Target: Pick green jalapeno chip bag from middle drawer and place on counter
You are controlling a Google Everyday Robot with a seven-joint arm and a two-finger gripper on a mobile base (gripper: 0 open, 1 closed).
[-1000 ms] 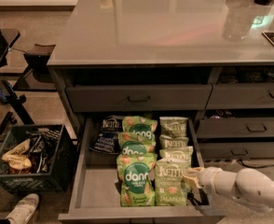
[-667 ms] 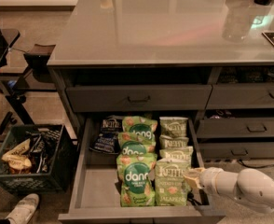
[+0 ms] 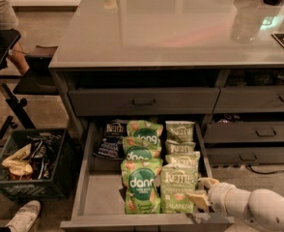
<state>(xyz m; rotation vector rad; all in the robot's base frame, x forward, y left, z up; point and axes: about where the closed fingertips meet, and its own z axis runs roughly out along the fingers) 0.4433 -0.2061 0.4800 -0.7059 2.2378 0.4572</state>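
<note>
The middle drawer (image 3: 86, 178) is pulled out below the counter (image 3: 180, 28). A column of pale olive Kettle bags lies at its right side. The front one, the green jalapeno chip bag (image 3: 177, 187), lies flat with "JALAPENO" near its bottom edge. My gripper (image 3: 201, 191) comes in from the lower right on a white arm. It sits at the bag's right edge, by the drawer's right wall. Its two beige fingers stand apart, one higher and one lower, and hold nothing.
Brighter green "dang" bags (image 3: 141, 182) fill the drawer's middle column and a dark blue Kettle bag (image 3: 112, 138) lies at the back left. Shut drawers (image 3: 142, 100) sit above and to the right. A dark green crate of snacks (image 3: 28, 163) stands on the floor at left, beside a shoe (image 3: 21, 216).
My gripper has opened and edged slightly right and toward the drawer's front. The bags and the drawer have not moved.
</note>
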